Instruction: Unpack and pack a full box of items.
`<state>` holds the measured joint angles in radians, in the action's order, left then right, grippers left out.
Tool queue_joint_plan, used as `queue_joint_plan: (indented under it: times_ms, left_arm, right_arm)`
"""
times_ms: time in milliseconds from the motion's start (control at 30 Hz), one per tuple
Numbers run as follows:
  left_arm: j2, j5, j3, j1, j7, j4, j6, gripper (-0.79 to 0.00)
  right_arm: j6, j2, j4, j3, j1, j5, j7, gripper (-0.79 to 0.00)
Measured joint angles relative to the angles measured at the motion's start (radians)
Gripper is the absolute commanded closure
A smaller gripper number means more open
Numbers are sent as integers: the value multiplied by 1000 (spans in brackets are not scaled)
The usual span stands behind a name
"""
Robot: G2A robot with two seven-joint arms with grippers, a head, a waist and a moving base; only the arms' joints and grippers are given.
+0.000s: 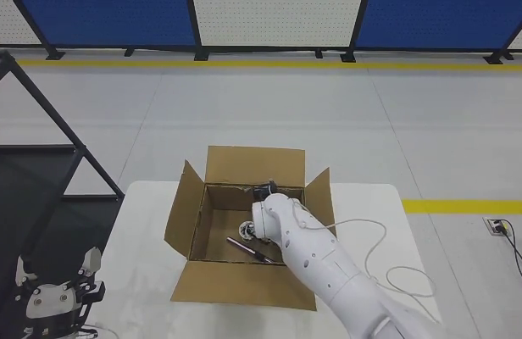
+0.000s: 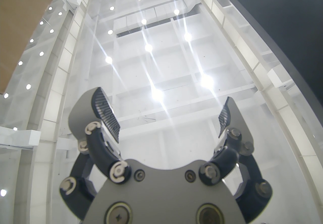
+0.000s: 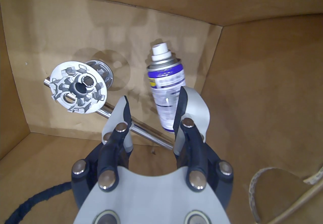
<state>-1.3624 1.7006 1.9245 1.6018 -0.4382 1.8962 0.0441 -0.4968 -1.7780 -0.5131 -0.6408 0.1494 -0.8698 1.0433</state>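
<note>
— Right gripper [image 3: 154,95] first: how does it stand?

— I have it down inside the cardboard box [image 1: 254,161], jaws spread and gripping nothing. Between my fingers I see the spray can [image 3: 165,76] lying on the box floor near a corner. One finger [image 3: 193,106] overlaps its side; whether it touches, I cannot tell.

— What else is in the box?

— A metal spool [image 3: 77,87] rests on the floor beside the can, apart from it. A steel rod [image 3: 146,131] lies beside the spool, and its near end comes just beside the can's base. A loose curl of tape [image 3: 254,184] lies against a side wall.

— And the box itself?

— It sits on the white table [image 1: 142,254] with all four flaps folded outward.

— Your left gripper?

— The left gripper [image 2: 164,100] is released too, pads wide apart and pointing up at the ceiling lights. From above it sits off the table's near left corner, well away from the box, close to a black rack [image 1: 32,186].
</note>
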Motion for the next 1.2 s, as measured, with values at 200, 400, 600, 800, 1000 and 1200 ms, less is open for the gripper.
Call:
queue_joint_plan:
  times_ms: [200, 400, 600, 800, 1000, 1200]
  left_arm:
    - [0, 0, 0, 0, 0, 0, 0, -785]
    - [0, 0, 0, 0, 0, 0, 0, -785]
    - [0, 0, 0, 0, 0, 0, 0, -785]
    - [0, 0, 0, 0, 0, 0, 0, -785]
    - [0, 0, 0, 0, 0, 0, 0, -785]
    - [0, 0, 0, 0, 0, 0, 0, -785]
  right_arm:
    - [29, 2, -36, -31, -16, 7, -32, -785]
    - [24, 45, -190, -91, 14, -42, -25, -785]
    - [60, 132, -550, -230, 165, -137, 8, -785]
    - [255, 220, -1073, -459, 466, -163, -11, -785]
    - [421, 245, -1384, -621, 689, 8, -156, -785]
    - [403, 253, -1467, -756, 797, 178, -307, -785]
